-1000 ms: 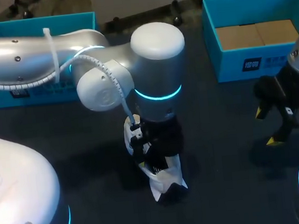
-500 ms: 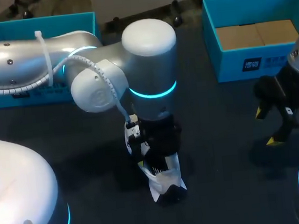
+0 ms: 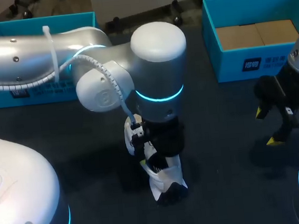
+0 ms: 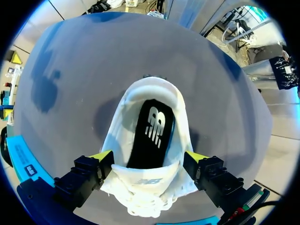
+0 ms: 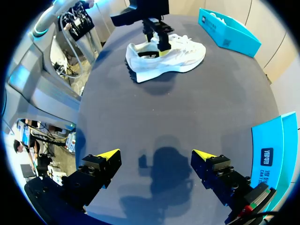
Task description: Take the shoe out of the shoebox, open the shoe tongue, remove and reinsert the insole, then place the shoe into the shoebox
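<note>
Though apart astride the shoe (image 4: 123,122), left fingers (image 4: 101,157) at table (image 3: 221,137) middle; right fingers (image 5: 108,154) apart, well aside

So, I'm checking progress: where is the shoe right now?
In the head view the white shoe lies on the table's middle, right under the left pincer.

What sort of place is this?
Probably a robot test lab: a left arm and a right arm at a dark table, the left pincer over a white shoe, blue shoeboxes behind.
</note>
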Robot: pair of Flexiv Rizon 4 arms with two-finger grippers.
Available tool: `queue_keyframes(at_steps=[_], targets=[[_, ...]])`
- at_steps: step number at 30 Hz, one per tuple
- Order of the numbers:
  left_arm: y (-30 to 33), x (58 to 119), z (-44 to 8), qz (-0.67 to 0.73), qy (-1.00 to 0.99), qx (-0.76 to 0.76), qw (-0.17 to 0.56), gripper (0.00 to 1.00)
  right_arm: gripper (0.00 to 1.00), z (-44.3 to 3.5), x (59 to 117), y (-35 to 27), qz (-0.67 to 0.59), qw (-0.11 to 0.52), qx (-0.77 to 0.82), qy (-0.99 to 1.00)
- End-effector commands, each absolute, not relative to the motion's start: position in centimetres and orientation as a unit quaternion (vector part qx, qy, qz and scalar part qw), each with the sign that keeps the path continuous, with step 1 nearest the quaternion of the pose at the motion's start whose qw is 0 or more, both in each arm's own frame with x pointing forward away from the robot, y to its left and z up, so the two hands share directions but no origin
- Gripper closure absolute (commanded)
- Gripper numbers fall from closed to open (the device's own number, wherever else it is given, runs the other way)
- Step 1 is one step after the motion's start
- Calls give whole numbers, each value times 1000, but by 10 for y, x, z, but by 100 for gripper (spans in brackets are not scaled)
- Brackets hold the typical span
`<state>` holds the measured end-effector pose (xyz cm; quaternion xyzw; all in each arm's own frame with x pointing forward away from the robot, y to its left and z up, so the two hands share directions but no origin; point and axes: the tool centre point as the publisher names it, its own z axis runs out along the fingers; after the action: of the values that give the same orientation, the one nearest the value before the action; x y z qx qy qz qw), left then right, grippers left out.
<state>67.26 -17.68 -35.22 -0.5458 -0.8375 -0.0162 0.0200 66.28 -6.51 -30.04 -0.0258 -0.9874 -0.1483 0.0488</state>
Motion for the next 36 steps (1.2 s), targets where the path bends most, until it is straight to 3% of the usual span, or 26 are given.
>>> queue_keyframes(at_steps=[1, 16, 28, 29, 30, 31, 34, 36], targets=[[-167, 681, -345, -10, -839, -544, 21, 0, 0, -301, 662, -65, -148, 48, -26, -987], [-157, 700, -327, 0, -855, -519, 15, 0, 0, -301, 662, -65, -148, 48, -26, -987], [-135, 726, -282, 26, -855, -517, 0, 0, 0, -301, 662, -65, -148, 48, -26, -987], [-133, 729, -280, 32, -854, -519, 1, 10, 0, -301, 662, -65, -148, 48, -26, -987], [-132, 730, -279, 39, -853, -520, 5, 36, 0, -301, 662, -65, -148, 48, -26, -987], [-131, 731, -277, 40, -853, -520, 5, 52, 0, -301, 662, -65, -148, 48, -26, -987], [-130, 723, -275, 45, -849, -526, 5, 74, 0, -301, 662, -65, -148, 48, -26, -987], [-135, 716, -281, 45, -844, -534, 7, 76, 0, -301, 662, -65, -148, 48, -26, -987]])
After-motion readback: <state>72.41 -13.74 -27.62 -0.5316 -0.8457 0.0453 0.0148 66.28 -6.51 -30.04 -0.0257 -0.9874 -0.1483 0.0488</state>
